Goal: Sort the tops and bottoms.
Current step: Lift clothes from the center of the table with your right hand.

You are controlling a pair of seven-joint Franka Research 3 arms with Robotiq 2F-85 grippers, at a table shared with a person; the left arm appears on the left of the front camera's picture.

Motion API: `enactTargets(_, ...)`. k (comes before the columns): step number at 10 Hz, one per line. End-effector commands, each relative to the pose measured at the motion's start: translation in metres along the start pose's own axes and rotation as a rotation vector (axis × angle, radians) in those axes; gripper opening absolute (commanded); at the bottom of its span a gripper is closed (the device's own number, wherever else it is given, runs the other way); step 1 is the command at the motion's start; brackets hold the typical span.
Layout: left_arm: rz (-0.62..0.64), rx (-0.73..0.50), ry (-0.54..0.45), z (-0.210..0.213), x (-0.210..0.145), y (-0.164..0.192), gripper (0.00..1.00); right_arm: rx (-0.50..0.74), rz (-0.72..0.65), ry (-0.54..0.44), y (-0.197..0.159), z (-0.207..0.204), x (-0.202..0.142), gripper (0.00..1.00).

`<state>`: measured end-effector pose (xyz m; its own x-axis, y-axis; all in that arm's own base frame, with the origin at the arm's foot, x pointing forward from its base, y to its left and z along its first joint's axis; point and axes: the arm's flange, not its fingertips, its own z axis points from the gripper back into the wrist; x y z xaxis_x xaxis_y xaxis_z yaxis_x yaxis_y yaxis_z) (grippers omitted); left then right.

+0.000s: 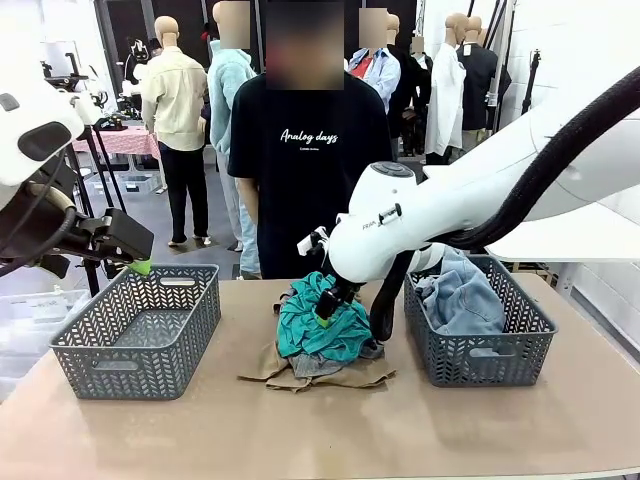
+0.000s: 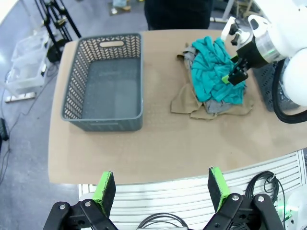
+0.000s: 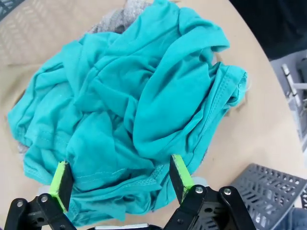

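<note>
The tops lie piled mid-table: a teal green one (image 1: pixel 322 328) on top, a grey one (image 1: pixel 318 364) and a khaki one (image 1: pixel 352 377) under it. The bottoms, light blue denim (image 1: pixel 462 296), rest in the right grey basket (image 1: pixel 478 362). My right gripper (image 1: pixel 325 312) hangs open just over the teal top (image 3: pixel 139 100), and its green pads (image 3: pixel 61 179) are over the cloth's right part. My left gripper (image 2: pixel 159 187) is open and holds nothing, high above the table's near left edge. It looks down on the pile (image 2: pixel 211 67) and the right gripper (image 2: pixel 235 74).
An empty grey basket (image 1: pixel 140 335) stands at the table's left (image 2: pixel 103 81). A person in a black shirt (image 1: pixel 305 150) stands at the far edge behind the pile. Bare tabletop runs along the front (image 1: pixel 320 430). The right basket's corner (image 3: pixel 268 187) lies close beside the right gripper.
</note>
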<state>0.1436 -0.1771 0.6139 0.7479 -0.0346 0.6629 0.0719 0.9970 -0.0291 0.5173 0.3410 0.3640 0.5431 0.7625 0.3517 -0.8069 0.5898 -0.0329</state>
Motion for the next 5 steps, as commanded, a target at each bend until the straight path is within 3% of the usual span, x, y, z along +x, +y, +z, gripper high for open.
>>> enactTargets(1,-0.017,-0.011,0.008,0.0029,0.0,0.0022,1.0,0.009,-0.017,0.019,-0.0016,-0.0045,0.0084,1.0)
enactTargets(2,-0.017,-0.011,0.008,0.0029,0.0,0.0022,1.0,0.011,-0.01,0.023,-0.0004,-0.0046,0.0089,1.0)
enactTargets(3,-0.017,-0.011,0.008,0.0029,0.0,0.0022,1.0,0.015,0.003,0.028,-0.0004,-0.0054,0.009,0.91)
enactTargets(5,-0.017,-0.011,0.008,0.0029,0.0,0.0022,1.0,0.02,0.009,0.036,0.003,-0.0032,0.0104,0.53)
